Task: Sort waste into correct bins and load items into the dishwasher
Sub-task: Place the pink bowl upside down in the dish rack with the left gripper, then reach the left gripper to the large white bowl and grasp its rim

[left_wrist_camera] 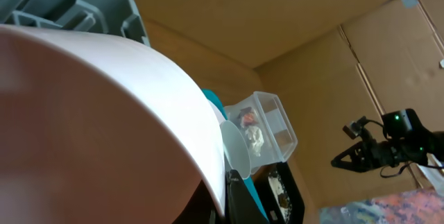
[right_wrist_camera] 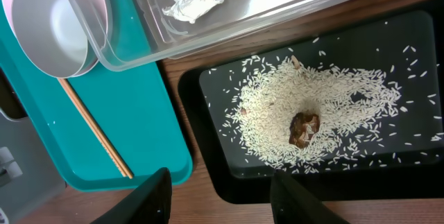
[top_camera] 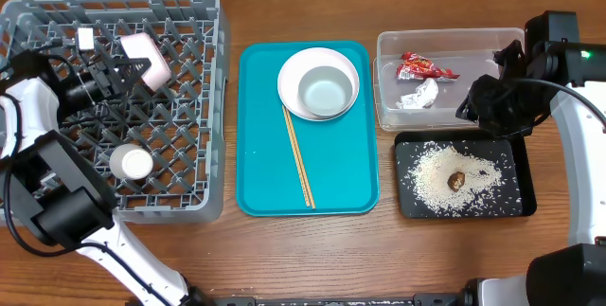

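Left gripper (top_camera: 121,64) clamped on the pink bowl (top_camera: 150,60), tilted over the rack's (top_camera: 189,22) far half; cup (top_camera: 131,163) sits in its near half; plate (top_camera: 292,74) and chopsticks (top_camera: 299,157), long axis far-to-near, lie just right of the rack, nearer the left arm; right gripper (right_wrist_camera: 220,182), fingers apart and empty, hovers well right of the rack.

Looks like a robot test lab staged as a kitchen, not a real one: bare wooden desk (top_camera: 426,259) walled by brown cardboard panels (left_wrist_camera: 312,16), grey dish rack (top_camera: 170,213) at the left edge, black tray (top_camera: 409,202) near the right edge.
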{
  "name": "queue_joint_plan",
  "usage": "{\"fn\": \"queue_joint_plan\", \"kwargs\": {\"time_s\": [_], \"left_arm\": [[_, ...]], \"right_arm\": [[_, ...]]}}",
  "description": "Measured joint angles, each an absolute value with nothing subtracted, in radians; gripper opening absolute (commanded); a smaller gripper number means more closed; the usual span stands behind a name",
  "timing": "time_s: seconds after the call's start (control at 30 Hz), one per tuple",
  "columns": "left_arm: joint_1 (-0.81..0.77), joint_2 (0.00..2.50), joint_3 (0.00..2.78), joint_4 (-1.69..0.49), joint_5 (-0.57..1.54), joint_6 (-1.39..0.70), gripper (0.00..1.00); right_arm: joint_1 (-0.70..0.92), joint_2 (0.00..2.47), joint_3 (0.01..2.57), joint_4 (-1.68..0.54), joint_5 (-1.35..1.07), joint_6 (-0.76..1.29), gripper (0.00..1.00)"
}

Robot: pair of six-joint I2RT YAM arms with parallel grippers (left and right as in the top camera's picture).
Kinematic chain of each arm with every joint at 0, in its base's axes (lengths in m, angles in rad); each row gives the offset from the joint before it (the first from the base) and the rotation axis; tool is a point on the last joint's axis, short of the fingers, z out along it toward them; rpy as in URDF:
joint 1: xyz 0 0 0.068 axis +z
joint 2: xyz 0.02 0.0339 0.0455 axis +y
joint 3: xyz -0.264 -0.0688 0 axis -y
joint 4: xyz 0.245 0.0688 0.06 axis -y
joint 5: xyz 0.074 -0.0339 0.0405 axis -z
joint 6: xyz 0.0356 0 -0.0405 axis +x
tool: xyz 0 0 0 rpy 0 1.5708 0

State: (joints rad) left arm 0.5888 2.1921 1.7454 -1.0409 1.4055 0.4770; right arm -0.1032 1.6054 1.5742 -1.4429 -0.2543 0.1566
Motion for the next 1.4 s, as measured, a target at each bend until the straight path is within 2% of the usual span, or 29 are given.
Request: {"fn": "queue_joint_plan", "kwargs": {"time_s": [0.03,0.13,0.17,0.23,0.33,0.43,0.6,0.73,0.8,0.87,1.03,1.17,1.4], "left_arm": [[0.598,2.192,1.746,-1.056,1.393,0.479,0.07],[0.636,2.192,1.748,-1.119,1.302,0.479,0.27],[0.653,2.194,1.748,-1.138,1.261,0.479,0.59],[0.693,2.2,1.747,-1.168,1.173,0.471,0.79],[0.736,2.202,1.747,-1.184,1.136,0.444,0.87],[0.759,2.202,1.747,-1.211,1.123,0.439,1.0],[0.751,2.155,1.746,-1.228,1.113,0.446,1.0],[0.707,2.008,1.746,-1.227,1.096,0.445,1.0],[0.664,1.92,1.746,-1.227,1.073,0.445,1.0],[0.587,1.824,1.747,-1.214,1.024,0.44,1.0],[0.331,1.717,1.748,-1.173,0.84,0.369,1.0],[0.128,1.734,1.747,-1.135,0.724,0.315,1.0],[-0.207,1.812,1.747,-1.031,0.533,0.248,1.0]], "right_arm": [[-0.103,1.605,1.574,-1.443,-0.255,0.156,0.48],[-0.103,1.605,1.574,-1.443,-0.255,0.156,0.48],[-0.103,1.605,1.574,-1.444,-0.255,0.156,0.48],[-0.103,1.605,1.574,-1.444,-0.254,0.156,0.48],[-0.103,1.605,1.574,-1.448,-0.255,0.156,0.48],[-0.103,1.605,1.574,-1.456,-0.255,0.156,0.48],[-0.103,1.605,1.574,-1.459,-0.255,0.156,0.48],[-0.103,1.605,1.574,-1.478,-0.242,0.156,0.48],[-0.103,1.605,1.574,-1.493,-0.213,0.157,0.57],[-0.103,1.605,1.574,-1.505,-0.158,0.173,0.61],[-0.103,1.605,1.574,-1.512,-0.065,0.21,0.63],[-0.103,1.605,1.574,-1.514,-0.04,0.221,0.67],[-0.103,1.605,1.574,-1.515,-0.025,0.229,0.68]]}}
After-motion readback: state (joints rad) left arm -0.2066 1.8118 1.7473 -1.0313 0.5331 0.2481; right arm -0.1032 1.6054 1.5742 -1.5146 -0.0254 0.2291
